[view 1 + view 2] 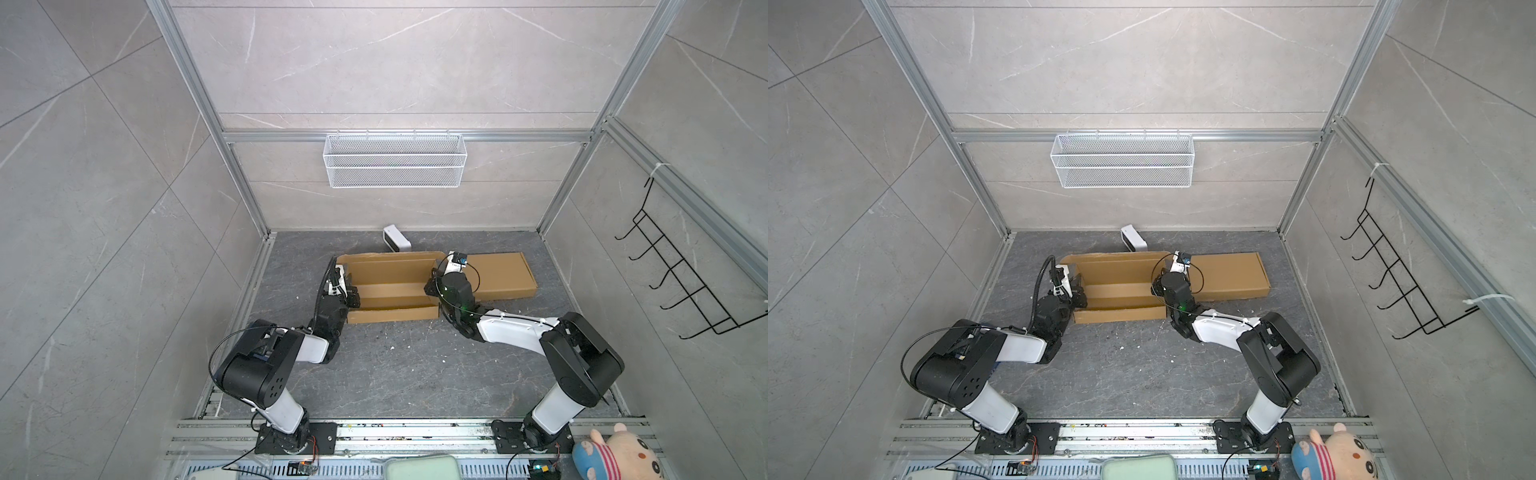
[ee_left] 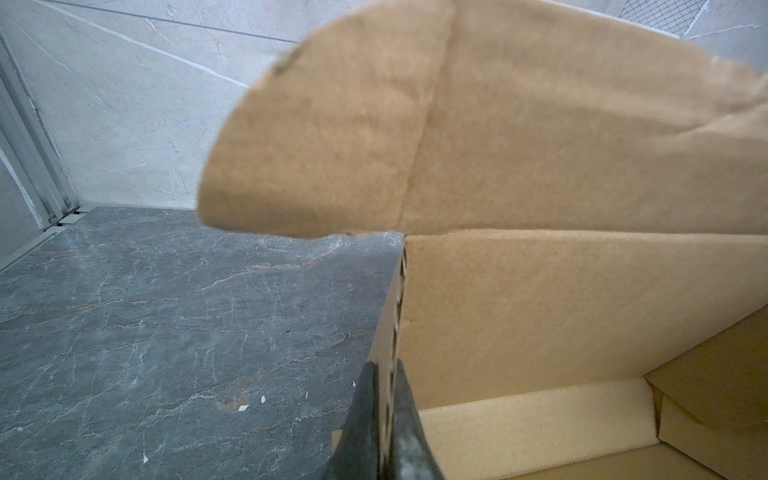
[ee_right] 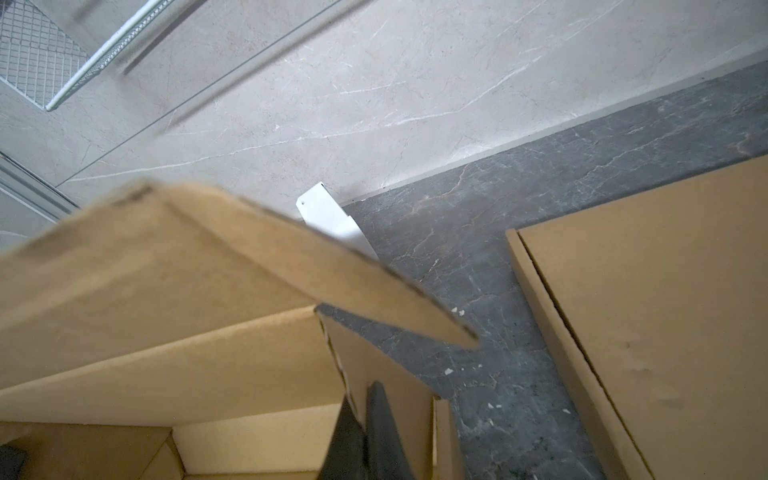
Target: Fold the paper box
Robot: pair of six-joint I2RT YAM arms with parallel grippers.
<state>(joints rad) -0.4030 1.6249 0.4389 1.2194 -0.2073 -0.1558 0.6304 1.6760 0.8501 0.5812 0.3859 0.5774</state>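
Dark tabletop (image 1: 395, 374); both end effectors (image 2: 384, 374) (image 3: 361, 399) pinch paper box (image 1: 390, 276) walls.

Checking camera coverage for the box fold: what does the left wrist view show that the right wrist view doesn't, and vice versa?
Only the left wrist view: the left hand pinching one end of the open box. Only the right wrist view: the right hand pinching the opposite end, a second, closed box lying flat, and a white block. Both: the open box's raised lid, the dark table and the wire basket.
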